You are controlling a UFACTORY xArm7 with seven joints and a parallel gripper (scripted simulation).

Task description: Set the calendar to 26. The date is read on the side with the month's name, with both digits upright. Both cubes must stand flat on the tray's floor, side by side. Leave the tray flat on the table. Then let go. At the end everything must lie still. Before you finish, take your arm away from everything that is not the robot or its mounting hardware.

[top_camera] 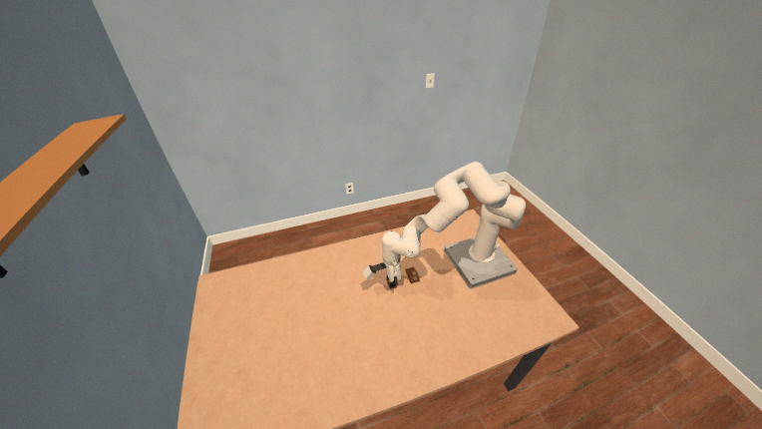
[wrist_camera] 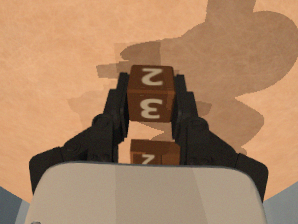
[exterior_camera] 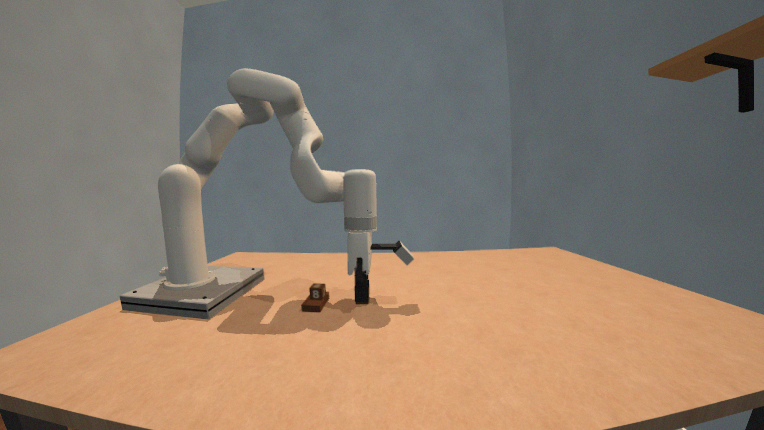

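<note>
My gripper (top_camera: 393,284) (exterior_camera: 361,300) (wrist_camera: 151,87) points straight down, shut on a brown cube (wrist_camera: 151,94). In the wrist view that cube shows a 2 and a 3 on two neighbouring faces, both upside down there. Its height above the table cannot be told exactly; the fingertips are low, near the table. The brown tray (top_camera: 416,281) (exterior_camera: 312,307) (wrist_camera: 156,146) sits on the table between the gripper and the robot base. The other cube (exterior_camera: 317,291) (wrist_camera: 147,159) is on the tray, showing an 8 towards the exterior camera and a 2 in the wrist view. The gripper body hides much of the tray there; the month's name is not readable.
The robot base plate (top_camera: 480,268) (exterior_camera: 187,296) stands on the table (top_camera: 298,330) (exterior_camera: 454,352) beyond the tray. A wooden shelf (top_camera: 53,160) (exterior_camera: 711,53) is on the wall, well away from the arm.
</note>
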